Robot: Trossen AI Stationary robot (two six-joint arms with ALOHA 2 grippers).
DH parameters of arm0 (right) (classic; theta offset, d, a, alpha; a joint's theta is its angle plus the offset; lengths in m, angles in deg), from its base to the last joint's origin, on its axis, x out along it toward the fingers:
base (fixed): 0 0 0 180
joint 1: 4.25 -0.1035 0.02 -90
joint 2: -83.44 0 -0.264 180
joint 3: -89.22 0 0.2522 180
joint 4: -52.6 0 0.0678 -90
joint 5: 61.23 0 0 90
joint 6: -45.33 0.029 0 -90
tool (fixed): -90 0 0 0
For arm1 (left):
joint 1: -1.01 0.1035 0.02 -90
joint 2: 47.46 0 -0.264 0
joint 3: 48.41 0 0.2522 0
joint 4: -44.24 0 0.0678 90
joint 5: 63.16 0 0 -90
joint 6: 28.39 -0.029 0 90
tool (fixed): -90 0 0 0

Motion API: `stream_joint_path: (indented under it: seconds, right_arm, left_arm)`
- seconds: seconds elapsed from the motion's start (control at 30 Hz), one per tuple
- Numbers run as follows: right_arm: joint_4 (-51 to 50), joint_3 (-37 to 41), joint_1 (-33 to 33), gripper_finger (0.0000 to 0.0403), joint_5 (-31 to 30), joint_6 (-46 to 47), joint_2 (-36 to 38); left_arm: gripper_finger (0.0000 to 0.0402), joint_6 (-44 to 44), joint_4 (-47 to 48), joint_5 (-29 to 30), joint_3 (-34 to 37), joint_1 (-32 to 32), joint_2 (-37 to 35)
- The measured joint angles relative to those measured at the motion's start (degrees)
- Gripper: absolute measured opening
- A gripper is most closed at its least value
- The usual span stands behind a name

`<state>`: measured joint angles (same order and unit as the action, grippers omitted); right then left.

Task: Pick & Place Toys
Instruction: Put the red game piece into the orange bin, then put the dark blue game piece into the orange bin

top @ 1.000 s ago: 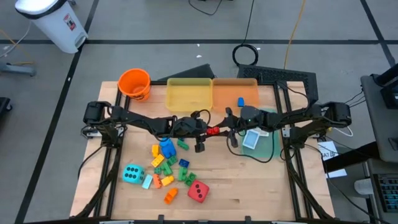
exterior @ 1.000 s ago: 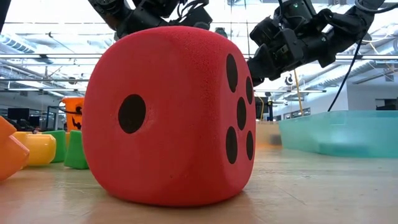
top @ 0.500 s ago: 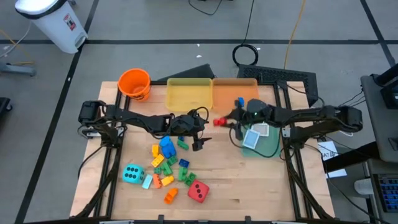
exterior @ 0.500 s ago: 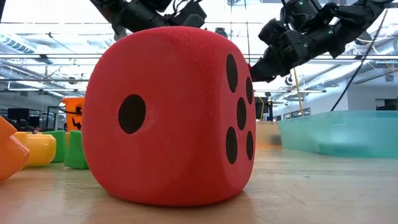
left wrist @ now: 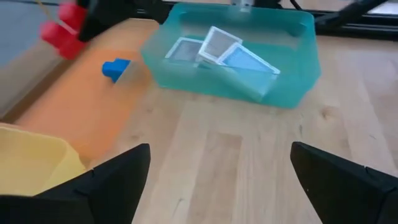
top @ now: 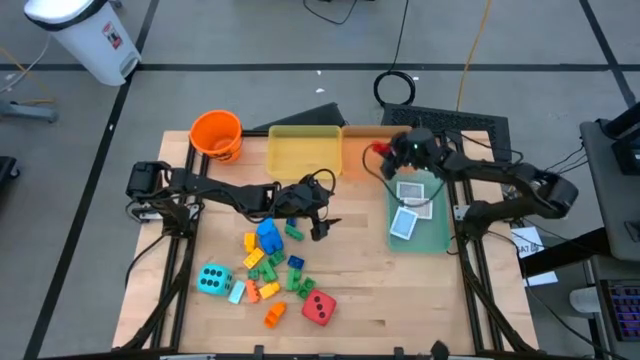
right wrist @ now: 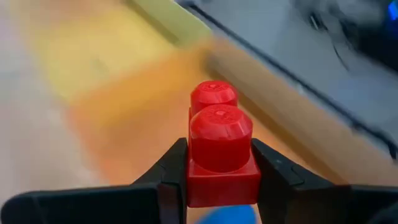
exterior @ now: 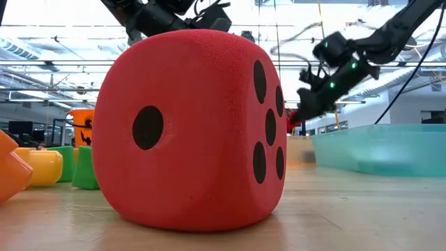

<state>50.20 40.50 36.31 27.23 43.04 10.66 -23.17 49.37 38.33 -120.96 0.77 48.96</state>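
My right gripper (top: 384,152) is shut on a small red brick (right wrist: 221,149) above the orange tray (top: 358,162) at the table's far side. A blue brick (left wrist: 115,68) lies in that tray. My left gripper (top: 325,216) stands open over the table's middle with nothing between its fingers (left wrist: 118,177). Near the front lies a heap of toys: a blue brick (top: 268,237), a cyan die (top: 213,279), a red die (top: 319,307) and several small bricks. The red die (exterior: 188,129) rests flat on the table. My right gripper pinches the red brick's two opposite sides (right wrist: 189,180) between its two fingers (right wrist: 171,177). The brick's two studs (right wrist: 219,124) stand free beyond the fingers. The fingers slant down from the table's right, and the brick hangs clear above the orange tray.
A yellow tray (top: 305,152) sits left of the orange one, and an orange bucket (top: 216,133) stands at the far left. A teal tray (top: 432,232) with white cards (top: 404,222) lies at the right, under my right arm.
My left gripper has opened and let go of the red brick at the table's middle. My right gripper, shut on the brick, has carried it toward the far edge and somewhat right, to above the orange tray. My left arm has stayed about where it was.
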Motion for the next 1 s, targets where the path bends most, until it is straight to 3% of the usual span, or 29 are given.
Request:
stream_joint_path:
  seconds: [0.27,0.43,0.53,0.7,0.87,1.0]
  right_arm:
    - [1.0,0.0,5.1,0.0159,-0.1,3.5,-4.7]
    - [1.2,0.0,5.1,0.0216,0.6,2.8,-2.4]
    - [0.3,0.0,4.6,0.0254,4.4,3.2,1.0]
    - [-2.6,0.0,1.1,0.0289,12.4,4.4,8.7]
    - [-4.1,0.0,-5.5,0.0286,12.1,3.4,15.0]
    - [-3.7,0.0,-10.0,0.0274,11.0,2.9,17.7]
  left_arm:
    - [0.0395,2.8,0.4,2.7,0.0,0.4,0.0]
    - [0.0395,2.9,1.7,5.8,0.0,0.5,-0.9]
    - [0.0395,5.8,5.5,8.4,0.0,0.5,-2.8]
    - [0.0395,17.3,20.6,12.3,0.0,0.0,-3.9]
    - [0.0395,31.9,32.1,12.5,0.1,-0.8,-1.7]
    - [0.0395,41.9,35.1,12.1,0.1,-1.0,0.8]
